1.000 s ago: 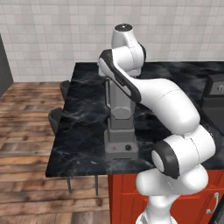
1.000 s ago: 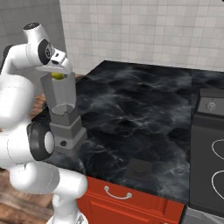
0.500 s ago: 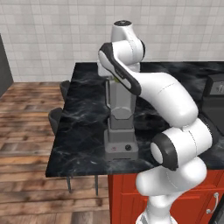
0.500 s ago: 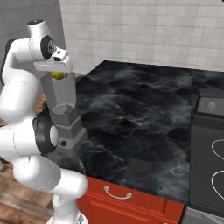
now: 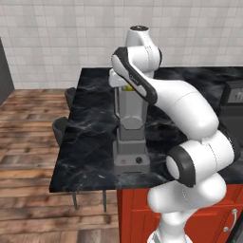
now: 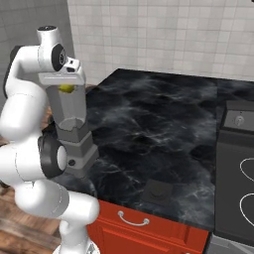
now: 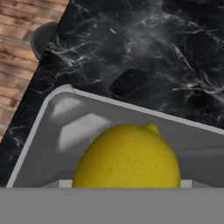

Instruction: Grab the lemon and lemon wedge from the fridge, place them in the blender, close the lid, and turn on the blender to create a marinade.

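1. Blender [image 5: 130, 128]: stands near the front edge of the black marble counter [image 6: 163, 129], jug upright on its boxy base, mouth uncovered.

2. Lemon [image 7: 127, 159]: whole, yellow, at the open mouth of the jug just under the hand; seen through the translucent wall near the top in the right base view. Whether it is already loose inside or resting between the fingers cannot be told.

3. Gripper [image 6: 67, 82]: directly over the jug mouth, pointing down. Its tips show on either side of the lemon; the set of the jaws is judged wide, about the lemon's width.

4. Lid [image 6: 158, 191]: dark square cap lying flat on the counter, right of the blender and near the front edge, well apart from the jug.

5. Progress, as a judgement: lemon brought to the blender, delivery nearly or just done. Left: the lemon wedge, not located; fitting the lid; pressing the switch on the base.

6. Surroundings: stove [image 6: 238, 178] at the far right; red cabinet [image 6: 139, 225] with drawer handle below the counter; dark stools [image 5: 61, 128] on the left over wood floor; tiled wall behind.

7. Obstructions: none between jug and lid. The arm's own elbow crowds the blender's right side.
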Available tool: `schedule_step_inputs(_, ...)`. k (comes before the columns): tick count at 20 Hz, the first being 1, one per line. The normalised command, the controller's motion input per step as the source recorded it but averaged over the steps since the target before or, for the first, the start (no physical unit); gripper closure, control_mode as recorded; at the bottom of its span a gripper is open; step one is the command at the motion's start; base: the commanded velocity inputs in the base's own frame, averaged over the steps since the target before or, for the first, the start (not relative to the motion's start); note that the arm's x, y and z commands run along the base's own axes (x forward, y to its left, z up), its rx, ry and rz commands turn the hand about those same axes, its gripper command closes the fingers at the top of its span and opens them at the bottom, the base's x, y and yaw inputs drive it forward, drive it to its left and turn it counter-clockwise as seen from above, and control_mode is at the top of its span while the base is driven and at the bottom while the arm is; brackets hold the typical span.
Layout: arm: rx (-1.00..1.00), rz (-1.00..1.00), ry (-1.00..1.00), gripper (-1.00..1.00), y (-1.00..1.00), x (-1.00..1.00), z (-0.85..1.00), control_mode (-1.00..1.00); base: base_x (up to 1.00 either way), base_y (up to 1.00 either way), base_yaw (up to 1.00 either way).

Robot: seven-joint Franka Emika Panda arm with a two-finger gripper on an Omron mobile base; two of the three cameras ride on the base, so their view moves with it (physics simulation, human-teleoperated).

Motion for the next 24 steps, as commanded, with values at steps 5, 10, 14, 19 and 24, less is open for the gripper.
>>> schedule_step_inputs(5,0.0,0.13,0.04,-1.0,0.0,0.01,-0.5,-1.0,0.0,0.0,0.0)
schedule_step_inputs(10,0.0,0.11,0.01,-1.0,0.0,0.03,-0.17,-1.0,0.0,0.0,0.0)
schedule_step_inputs(14,0.0,0.02,0.0,-1.0,0.0,0.0,0.06,-1.0,0.0,0.0,0.0)
schedule_step_inputs(19,0.0,0.0,0.0,-1.0,0.0,-0.01,0.35,-1.0,0.0,0.0,0.0)
schedule_step_inputs(24,0.0,0.0,-0.11,-1.0,-0.02,-0.52,0.42,-1.0,0.0,0.0,0.0)
